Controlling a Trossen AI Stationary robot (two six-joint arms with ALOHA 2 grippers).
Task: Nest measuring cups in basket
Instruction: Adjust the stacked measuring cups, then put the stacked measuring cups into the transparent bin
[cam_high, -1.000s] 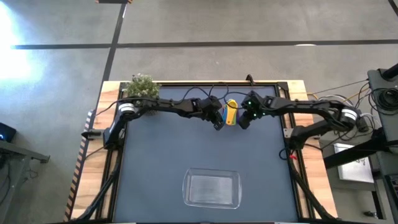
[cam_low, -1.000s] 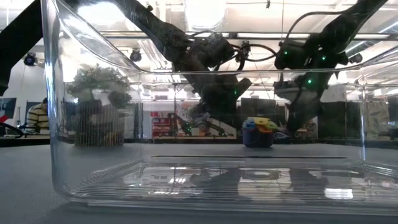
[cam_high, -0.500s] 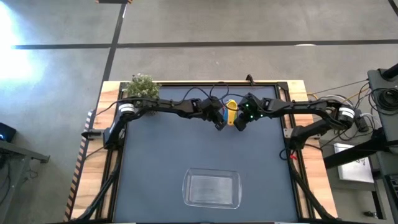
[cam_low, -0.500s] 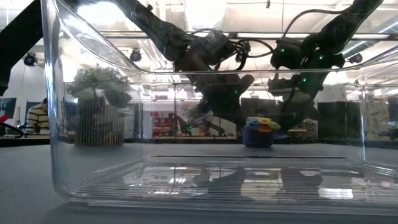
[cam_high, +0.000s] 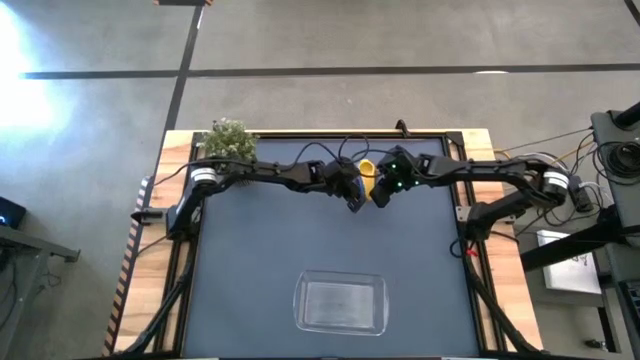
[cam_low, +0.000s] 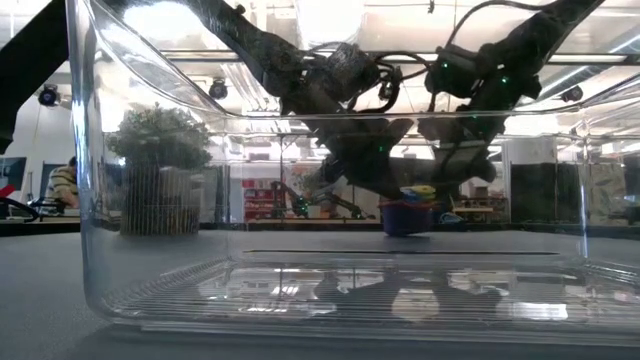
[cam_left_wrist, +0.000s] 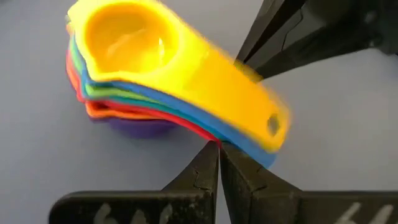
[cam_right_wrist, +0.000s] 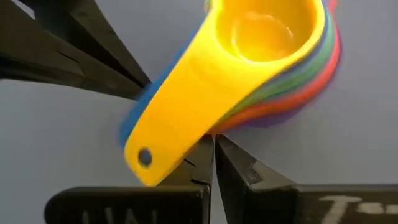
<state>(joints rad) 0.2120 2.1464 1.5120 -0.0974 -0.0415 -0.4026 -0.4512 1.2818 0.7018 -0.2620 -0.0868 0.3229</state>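
High view: meeting at the far middle of the dark desk (cam_high: 250, 260), the left claw (cam_high: 352, 192) and right claw (cam_high: 384, 190), one on each side of the stack of small round plastic measuring cups (cam_high: 366, 170), yellow one on top. Sitting well apart at the near edge, the clear rectangular plastic basket (cam_high: 340, 304), holding nothing. Standing at the far left corner, a small green potted plant (cam_high: 228, 138).

Low view: looking through the basket wall (cam_low: 150, 200), both arms hanging over the stack (cam_low: 408, 212), purple cup lowest, resting on the desk.

Left wrist view: left claw (cam_left_wrist: 219, 163) clenched, fingers pressed together with nothing between them, tips lying just under the blue and yellow handles of the stack (cam_left_wrist: 161, 81).

Right wrist view: right claw (cam_right_wrist: 212, 155) likewise clenched on nothing, tips sitting under the yellow handle (cam_right_wrist: 180, 118).

Likely trouble: pushing with closed tips from both sides, tipping or scattering the already nested stack; closing on the top handle alone, lifting only the yellow cup; crowding two arms into one spot, risking a knock between them; carrying a loose stack the long way to the basket, shedding cups.

No brand, label or readable writing showing on cups or basket; white handwritten marks on both claws.
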